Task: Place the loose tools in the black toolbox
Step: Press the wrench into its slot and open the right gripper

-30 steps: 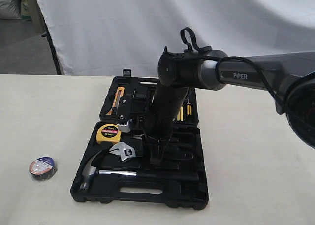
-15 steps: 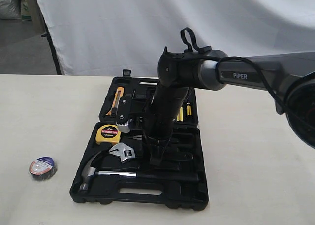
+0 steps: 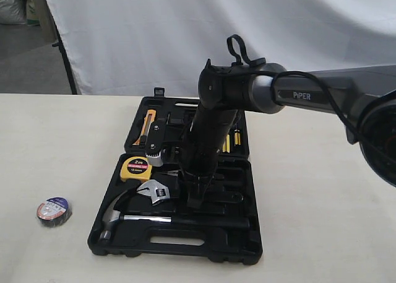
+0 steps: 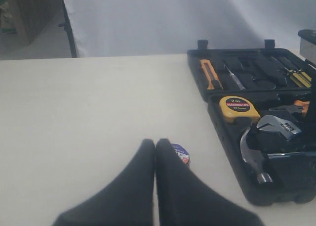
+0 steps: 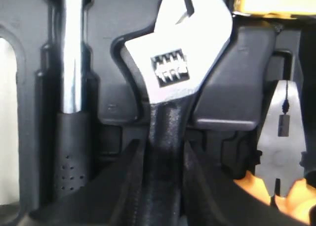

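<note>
Two fingers of the right gripper [image 5: 165, 186] pinch the wrench [image 5: 173, 67] handle, its head at 10 o'clock over its toolbox [image 3: 235, 249] recess, so press it flat before releasing; the left gripper [image 4: 155, 146] is closed, empty, away from the tape roll [image 3: 53, 210] at the box's 9 o'clock.

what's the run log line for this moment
right gripper: shut on wrench in toolbox | hammer: in toolbox | tape roll: on table | left gripper: shut, away from tape roll
</note>
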